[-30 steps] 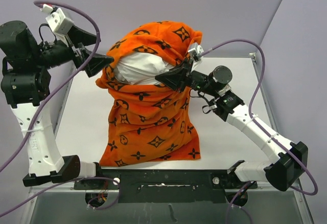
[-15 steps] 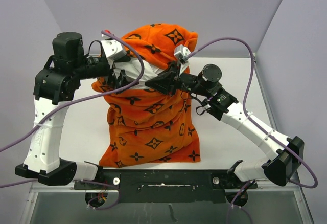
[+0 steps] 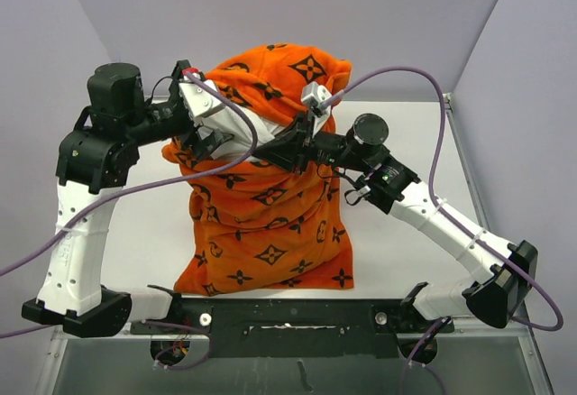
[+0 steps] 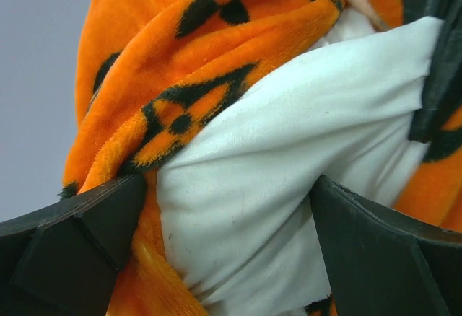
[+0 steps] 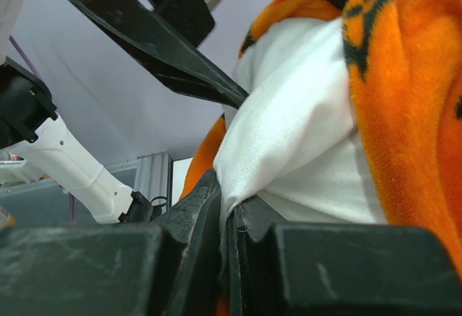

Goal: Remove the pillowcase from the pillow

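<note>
- Since a second ago, when my left gripper [image 3: 212, 138] was at the left edge of the bundle, it has swung in to the exposed pillow [image 4: 289, 128] at the top opening.
- Left jaws stand spread, one on each side of a white bulge, not clamped.
- Right gripper [image 5: 227, 211] is closed, pinching a fold of pillow fabric from the right.
- Reading: a second hold would let the pillow be drawn out, and extraction has barely begun.
- Pillowcase [image 3: 270, 224]: plush orange pile with black motifs, sagging in folds. It stands mid-table [image 3: 144, 224] with most of the pillow inside.
- Pillow: smooth off-white weave, plump, creased at the pinch.
</note>
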Robot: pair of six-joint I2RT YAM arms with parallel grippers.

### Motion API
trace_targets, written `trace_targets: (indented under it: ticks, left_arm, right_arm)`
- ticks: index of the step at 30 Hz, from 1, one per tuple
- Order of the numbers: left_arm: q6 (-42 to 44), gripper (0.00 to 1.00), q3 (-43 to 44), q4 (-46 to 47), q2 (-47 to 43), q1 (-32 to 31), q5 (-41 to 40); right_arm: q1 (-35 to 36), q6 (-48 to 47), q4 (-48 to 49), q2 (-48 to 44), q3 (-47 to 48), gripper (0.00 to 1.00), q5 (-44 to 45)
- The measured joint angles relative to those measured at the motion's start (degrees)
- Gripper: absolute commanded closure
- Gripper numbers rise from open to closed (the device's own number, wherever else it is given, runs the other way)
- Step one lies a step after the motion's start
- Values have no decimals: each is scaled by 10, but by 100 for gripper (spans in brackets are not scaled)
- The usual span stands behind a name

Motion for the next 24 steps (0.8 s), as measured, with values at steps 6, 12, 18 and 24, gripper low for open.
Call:
trace_targets:
  ticks: [6, 12, 18, 24]
  left_arm:
    - [17, 73, -1, -12, 26, -18, 3]
    - [33, 100, -20, -25, 38, -84, -4]
    - [59, 100, -83, -4, 11, -114, -43]
    - [80, 100, -101, 1, -9, -145, -68]
  right_arm:
    - [15, -14, -39, 2, 25, 100, -3]
    - [11, -23, -109, 8, 61, 71, -4]
    - [-61, -22, -193, 4, 136, 34, -11]
    - [-114, -70, -308, 12, 284, 20, 39]
